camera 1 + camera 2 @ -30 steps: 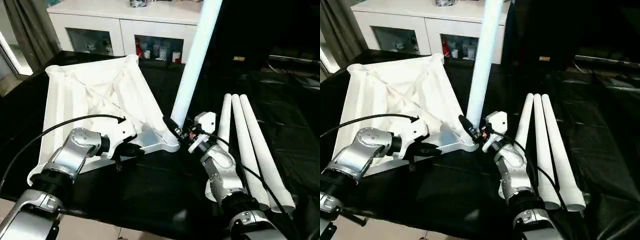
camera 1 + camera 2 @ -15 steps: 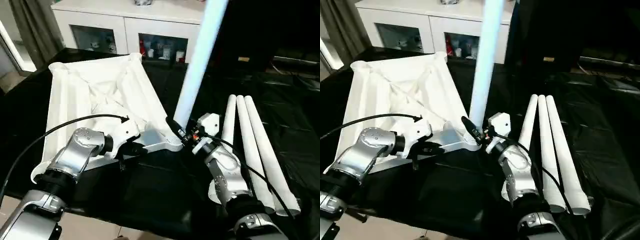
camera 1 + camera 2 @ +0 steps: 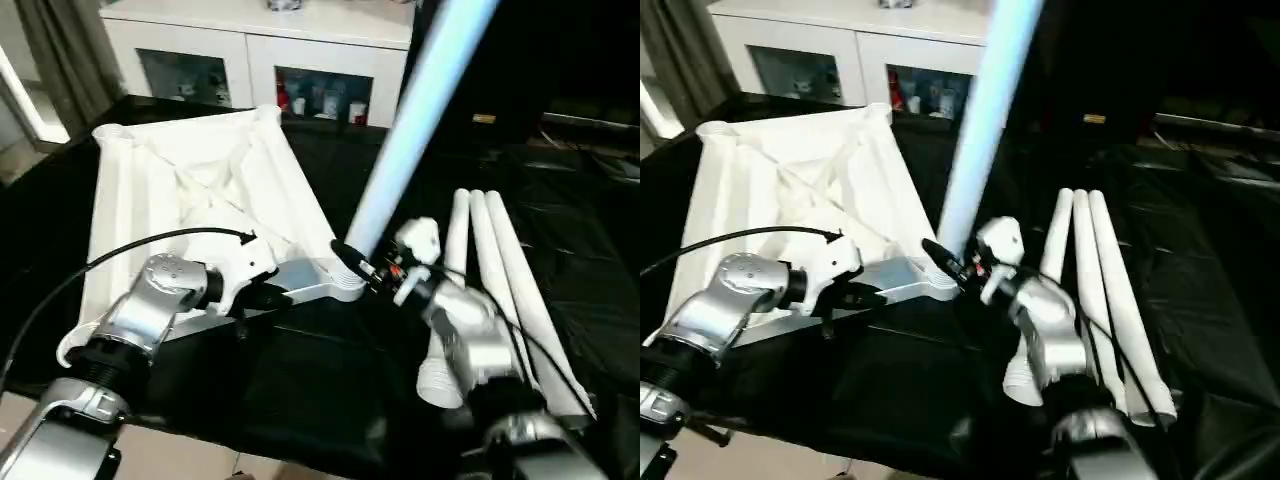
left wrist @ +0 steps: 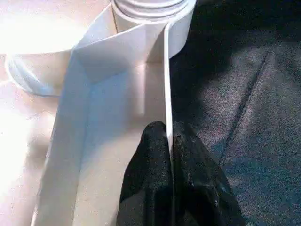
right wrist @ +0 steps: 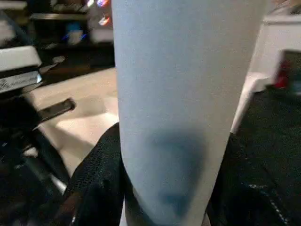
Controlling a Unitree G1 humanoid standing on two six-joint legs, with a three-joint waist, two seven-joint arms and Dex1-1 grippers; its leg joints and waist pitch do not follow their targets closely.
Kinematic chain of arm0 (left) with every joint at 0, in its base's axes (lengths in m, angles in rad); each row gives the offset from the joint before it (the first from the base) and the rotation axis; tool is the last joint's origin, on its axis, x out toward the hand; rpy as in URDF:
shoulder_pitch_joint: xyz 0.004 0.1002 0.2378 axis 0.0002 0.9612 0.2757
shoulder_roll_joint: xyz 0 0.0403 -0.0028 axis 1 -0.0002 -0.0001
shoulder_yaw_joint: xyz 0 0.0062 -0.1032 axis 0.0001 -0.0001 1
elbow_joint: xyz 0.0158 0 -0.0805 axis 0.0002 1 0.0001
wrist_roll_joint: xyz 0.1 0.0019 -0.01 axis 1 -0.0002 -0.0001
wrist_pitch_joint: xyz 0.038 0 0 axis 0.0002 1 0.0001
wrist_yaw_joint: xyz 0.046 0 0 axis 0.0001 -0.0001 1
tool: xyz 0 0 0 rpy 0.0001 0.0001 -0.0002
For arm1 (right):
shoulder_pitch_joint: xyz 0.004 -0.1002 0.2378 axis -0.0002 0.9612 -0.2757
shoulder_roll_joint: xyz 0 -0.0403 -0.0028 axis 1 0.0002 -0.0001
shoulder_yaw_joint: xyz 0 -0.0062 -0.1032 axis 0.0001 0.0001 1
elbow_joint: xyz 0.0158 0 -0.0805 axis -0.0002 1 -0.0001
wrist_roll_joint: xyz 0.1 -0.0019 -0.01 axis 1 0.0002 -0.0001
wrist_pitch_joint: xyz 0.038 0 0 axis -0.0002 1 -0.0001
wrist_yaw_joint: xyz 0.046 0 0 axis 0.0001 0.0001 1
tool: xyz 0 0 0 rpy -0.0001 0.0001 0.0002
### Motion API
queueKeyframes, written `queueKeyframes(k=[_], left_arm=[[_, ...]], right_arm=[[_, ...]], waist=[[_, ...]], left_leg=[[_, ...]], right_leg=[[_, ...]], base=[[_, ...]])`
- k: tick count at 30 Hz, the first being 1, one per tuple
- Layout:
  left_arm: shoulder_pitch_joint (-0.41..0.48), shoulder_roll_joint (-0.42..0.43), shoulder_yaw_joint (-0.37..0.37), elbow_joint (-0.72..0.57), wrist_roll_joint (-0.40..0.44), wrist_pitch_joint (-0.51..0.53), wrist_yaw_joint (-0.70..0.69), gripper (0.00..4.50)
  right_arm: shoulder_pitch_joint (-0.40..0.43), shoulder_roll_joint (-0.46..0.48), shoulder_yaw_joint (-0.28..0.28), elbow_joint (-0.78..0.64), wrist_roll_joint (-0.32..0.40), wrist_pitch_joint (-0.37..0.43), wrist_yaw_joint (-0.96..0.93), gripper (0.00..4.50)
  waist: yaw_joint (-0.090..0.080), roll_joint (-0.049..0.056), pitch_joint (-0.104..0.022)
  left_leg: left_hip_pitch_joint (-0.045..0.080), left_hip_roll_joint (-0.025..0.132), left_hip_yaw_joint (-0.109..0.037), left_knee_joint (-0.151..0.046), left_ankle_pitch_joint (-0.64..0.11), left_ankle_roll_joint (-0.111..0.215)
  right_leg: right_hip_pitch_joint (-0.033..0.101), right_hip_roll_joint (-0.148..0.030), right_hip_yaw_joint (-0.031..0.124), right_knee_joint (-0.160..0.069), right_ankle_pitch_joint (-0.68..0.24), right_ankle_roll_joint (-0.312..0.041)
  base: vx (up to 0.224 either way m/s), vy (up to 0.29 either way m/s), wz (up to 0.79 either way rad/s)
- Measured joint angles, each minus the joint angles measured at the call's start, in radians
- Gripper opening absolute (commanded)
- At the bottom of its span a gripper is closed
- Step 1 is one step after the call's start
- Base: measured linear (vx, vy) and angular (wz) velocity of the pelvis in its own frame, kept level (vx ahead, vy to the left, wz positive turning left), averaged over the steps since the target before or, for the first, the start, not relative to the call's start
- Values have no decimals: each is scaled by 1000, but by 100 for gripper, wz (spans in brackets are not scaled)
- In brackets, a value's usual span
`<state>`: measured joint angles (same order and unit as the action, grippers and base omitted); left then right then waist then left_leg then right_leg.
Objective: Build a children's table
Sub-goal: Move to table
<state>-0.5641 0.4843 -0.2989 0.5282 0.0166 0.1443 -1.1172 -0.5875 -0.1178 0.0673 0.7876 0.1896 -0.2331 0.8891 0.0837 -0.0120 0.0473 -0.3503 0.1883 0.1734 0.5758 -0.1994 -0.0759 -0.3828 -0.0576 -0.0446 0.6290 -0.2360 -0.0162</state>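
tabletop (image 3: 190, 190) rim pinched by left hand (image 4: 169, 155); right hand (image 3: 362, 265) grips leg (image 3: 415, 120).

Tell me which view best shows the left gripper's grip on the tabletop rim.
Left wrist view: the left gripper pinches the thin rim, one finger on each side. Both eye views show it at the tabletop edge from afar; the right wrist view faces the leg.

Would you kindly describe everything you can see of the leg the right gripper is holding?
The leg is a long, smooth, tapered white plastic cylinder. It stands at the tabletop's near corner socket and leans up and to the right, its top out of frame. The right gripper clamps it near its base, a black finger on either side in the right wrist view. Three more legs lie beside it on the black cloth.
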Motion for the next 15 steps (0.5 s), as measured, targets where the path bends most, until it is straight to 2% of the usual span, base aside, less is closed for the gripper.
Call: queueKeyframes(k=[7,12,15], left_arm=[[4,21,0,-14,-1,0,-36,0],[7,28,0,-22,-1,-4,-60,0],[22,43,4,-38,-13,-15,-98,0]], right_arm=[[-88,-55,35,50,-9,90,162,188],[-93,-69,44,61,-11,91,227,188],[-68,-71,44,48,0,70,269,188]], waist=[[2,-18,-1],[5,-25,-1],[6,-31,-3]], left_leg=[[0,1,2,-1,2,3],[0,1,2,-1,2,3],[1,1,2,-2,2,3]], right_leg=[[-1,0,0,0,0,0],[-1,0,0,0,0,0],[-1,0,0,0,-1,-1]], base=[[0,0,0],[0,0,0],[0,0,0]])
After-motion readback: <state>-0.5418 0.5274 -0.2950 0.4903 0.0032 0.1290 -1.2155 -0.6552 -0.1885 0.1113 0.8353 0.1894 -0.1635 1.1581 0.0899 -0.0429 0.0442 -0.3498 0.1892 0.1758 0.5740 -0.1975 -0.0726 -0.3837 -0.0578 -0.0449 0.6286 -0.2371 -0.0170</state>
